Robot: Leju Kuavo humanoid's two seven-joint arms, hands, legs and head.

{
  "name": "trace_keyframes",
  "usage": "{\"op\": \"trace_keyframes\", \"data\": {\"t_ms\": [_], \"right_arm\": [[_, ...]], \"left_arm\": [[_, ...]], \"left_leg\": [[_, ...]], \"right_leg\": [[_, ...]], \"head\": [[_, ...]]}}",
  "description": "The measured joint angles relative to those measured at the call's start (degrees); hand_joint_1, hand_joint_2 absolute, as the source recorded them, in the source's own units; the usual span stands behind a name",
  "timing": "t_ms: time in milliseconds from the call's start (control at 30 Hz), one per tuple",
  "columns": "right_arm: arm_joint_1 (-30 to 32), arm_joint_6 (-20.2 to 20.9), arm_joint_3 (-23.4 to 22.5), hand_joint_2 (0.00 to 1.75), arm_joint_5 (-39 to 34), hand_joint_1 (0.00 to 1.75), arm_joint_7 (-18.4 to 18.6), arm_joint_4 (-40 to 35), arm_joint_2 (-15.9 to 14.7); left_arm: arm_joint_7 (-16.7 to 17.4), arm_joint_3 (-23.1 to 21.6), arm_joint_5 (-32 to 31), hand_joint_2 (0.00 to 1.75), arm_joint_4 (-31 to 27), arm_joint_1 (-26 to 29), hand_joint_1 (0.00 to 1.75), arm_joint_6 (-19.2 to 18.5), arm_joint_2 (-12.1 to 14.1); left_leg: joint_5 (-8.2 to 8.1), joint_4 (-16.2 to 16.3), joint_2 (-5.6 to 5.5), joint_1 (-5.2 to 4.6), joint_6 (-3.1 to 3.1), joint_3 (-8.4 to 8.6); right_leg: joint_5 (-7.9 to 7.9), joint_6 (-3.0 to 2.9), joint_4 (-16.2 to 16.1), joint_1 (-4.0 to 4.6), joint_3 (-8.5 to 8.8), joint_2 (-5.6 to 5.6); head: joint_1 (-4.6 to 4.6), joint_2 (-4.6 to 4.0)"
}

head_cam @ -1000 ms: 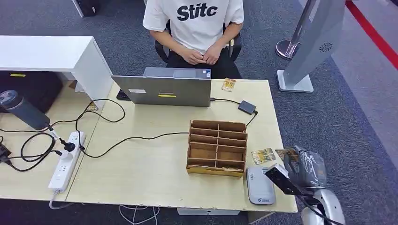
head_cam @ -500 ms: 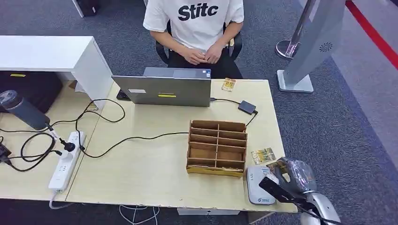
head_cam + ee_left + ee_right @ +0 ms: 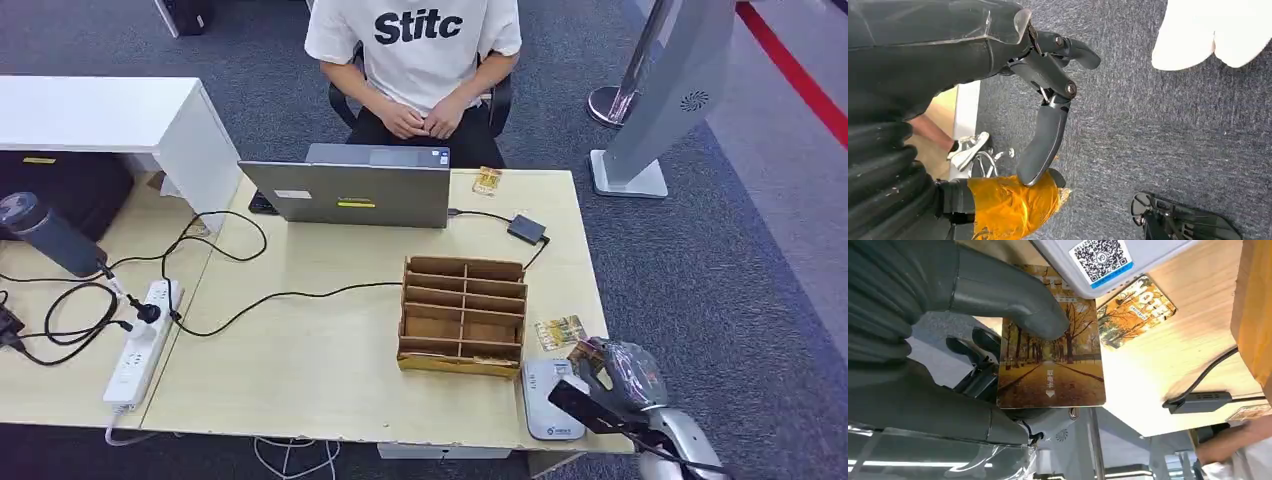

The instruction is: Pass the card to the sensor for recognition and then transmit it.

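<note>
Right robot hand (image 3: pixel 998 355) clamped on thin, stiff autumn-photo plastic card (image 3: pixel 1050 357), at counter's (image 3: pixel 300 370) five o'clock, beside white card sensor (image 3: pixel 548 398). Likely light, slick; best pinched by the edges. Left robot hand (image 3: pixel 1048 100) hanging empty, fingers apart.

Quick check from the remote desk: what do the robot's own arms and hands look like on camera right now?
The right hand has a grey ribbed cover, a thick grey thumb and darker fingers; the head view shows clear crinkled plastic wrapped over it, a silver forearm below and a thin black cable beside it. The left hand is dark grey with jointed dark fingers, visible pivot screws, a clear plastic shell edge and a patch of orange-yellow wrap.
</note>
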Motion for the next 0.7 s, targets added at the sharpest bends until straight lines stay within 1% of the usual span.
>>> {"op": "trace_keyframes", "data": {"t_ms": [167,233,300,400,533,633,700], "right_arm": [[-0.2,-0.2,0.3,1.75,-0.1,1.75,0.0,0.3,-0.2],[-0.2,-0.9,0.5,1.75,-0.2,1.75,0.2,0.4,-0.3],[-0.3,-2.0,1.2,1.75,0.1,1.75,1.0,0.3,-0.6],[-0.7,-3.4,1.6,1.75,2.4,1.75,2.8,-0.8,-0.8],[-3.1,-4.8,2.9,1.75,5.9,1.75,5.0,-4.8,-1.1],[-6.3,-4.5,4.8,1.75,7.6,1.75,6.0,-9.2,-1.1],[-9.1,-3.4,7.0,1.75,8.1,1.75,6.2,-11.7,-1.1]], "left_arm": [[0.0,0.0,0.0,1.75,0.0,0.0,0.00,0.0,0.0],[0.0,0.0,0.0,1.75,0.0,0.0,0.00,0.0,0.0],[0.0,0.0,0.0,1.75,0.0,0.0,0.00,0.0,0.0],[0.1,0.0,0.0,1.75,0.0,0.0,0.00,0.0,0.0],[0.2,0.0,-0.1,1.75,0.0,0.0,0.00,0.0,0.0],[0.2,0.0,-0.6,1.75,0.0,0.0,0.00,0.0,0.0],[0.2,-0.1,-1.0,1.75,0.0,-0.1,0.00,-0.2,0.0]], "left_leg": [[0.00,0.0,0.00,0.00,0.00,0.01],[0.00,0.0,0.00,0.00,0.00,0.01],[0.00,0.0,0.00,0.00,0.00,0.00],[0.00,0.0,0.00,0.00,0.00,-0.03],[0.02,0.0,0.03,0.00,-0.02,-0.04],[0.05,0.0,0.04,0.01,-0.05,-0.02],[0.05,0.0,0.06,0.01,-0.05,-0.01]], "right_leg": [[0.00,0.00,0.0,0.00,0.01,0.00],[0.00,0.00,0.0,0.00,0.02,0.00],[0.00,0.00,0.0,0.00,0.03,0.00],[0.01,0.00,0.0,-0.01,0.03,0.00],[0.07,-0.02,0.0,-0.01,0.01,0.04],[0.08,-0.03,0.1,0.00,-0.02,0.05],[0.08,-0.03,0.1,0.00,-0.01,0.07]], "head": [[0.00,0.00],[0.00,0.00],[0.02,0.00],[0.00,0.00],[0.02,0.00],[0.02,0.00],[0.00,0.00]]}}
